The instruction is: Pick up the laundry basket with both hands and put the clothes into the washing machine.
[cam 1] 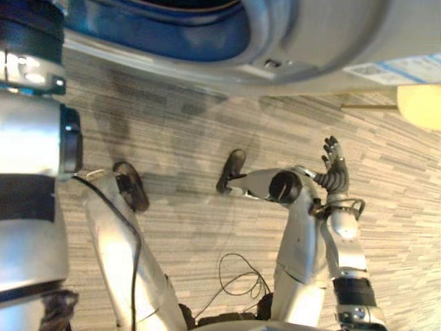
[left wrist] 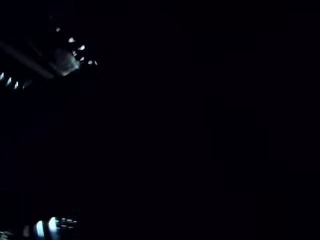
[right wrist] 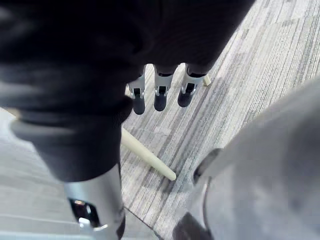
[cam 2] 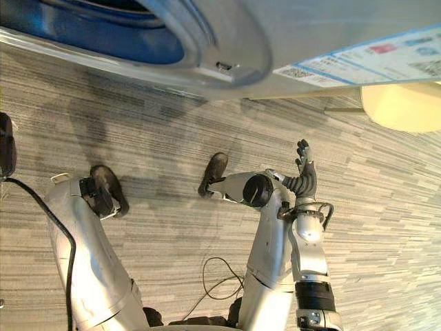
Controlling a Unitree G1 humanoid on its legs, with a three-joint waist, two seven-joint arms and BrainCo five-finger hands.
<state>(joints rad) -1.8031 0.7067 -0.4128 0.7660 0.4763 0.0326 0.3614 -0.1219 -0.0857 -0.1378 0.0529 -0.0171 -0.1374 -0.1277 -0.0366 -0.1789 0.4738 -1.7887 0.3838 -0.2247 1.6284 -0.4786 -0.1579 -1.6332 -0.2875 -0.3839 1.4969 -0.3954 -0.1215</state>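
As the head camera looked down, the washing machine (cam 1: 331, 41) crossed the top of the scene, its grey front curving round a blue-rimmed door opening (cam 1: 158, 27). Below it lay a grey striped carpet floor (cam 1: 207, 138). The left arm rose along the left edge toward that opening. Of the left robot hand (cam 1: 27, 34), nothing was visible, and its own wrist camera gave near blackness with a few glints, so its state could not be told.

The right robot hand (cam 1: 334, 165) hung low on the robot's right, well apart from the machine. Its fingers (right wrist: 160, 95) were straight and loosely spread, pinching nothing. A pale yellow object (cam 1: 420, 103) sat at the right edge, near the machine.

Where the laundry basket and the clothes lay could not be told. Judging by the dark wrist view, the left robot hand was probably inside the drum, so the loading step seemed in hand. The next move would likely call for drawing that arm out clear of the door rim.
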